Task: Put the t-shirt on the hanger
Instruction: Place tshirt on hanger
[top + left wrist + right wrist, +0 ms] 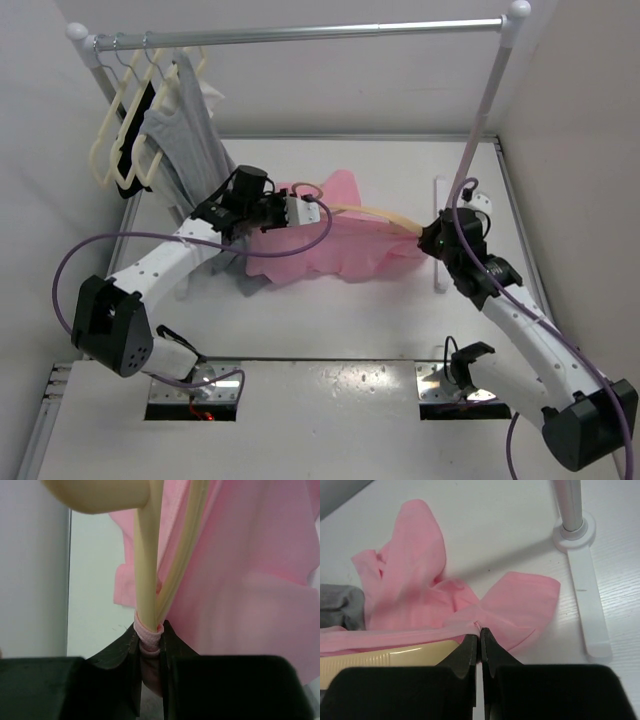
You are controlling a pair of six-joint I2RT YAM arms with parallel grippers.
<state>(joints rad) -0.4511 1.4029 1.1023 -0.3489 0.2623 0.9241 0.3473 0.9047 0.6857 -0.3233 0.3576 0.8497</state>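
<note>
The pink t-shirt (345, 245) is held up over the white table between my two grippers, with the peach-beige hanger (375, 212) running through it. The hanger's hook sticks out near my left gripper (300, 212). In the left wrist view my left gripper (149, 630) is shut on the ribbed pink neck band, with the hanger (146, 570) rising out of it and the t-shirt (250, 580) hanging to the right. My right gripper (425, 238) is shut on a fold of the t-shirt (410, 565) at the hanger's other end. It shows in the right wrist view (480, 630), with the hanger's arm (385, 657) beside it.
A clothes rack's metal rail (300, 35) spans the back. Several cream hangers (125, 140) and a gray garment (190, 140) hang at its left end. The rack's right post (485, 100) and white foot (587, 605) stand close to my right gripper. The gray cloth (340, 605) reaches the table.
</note>
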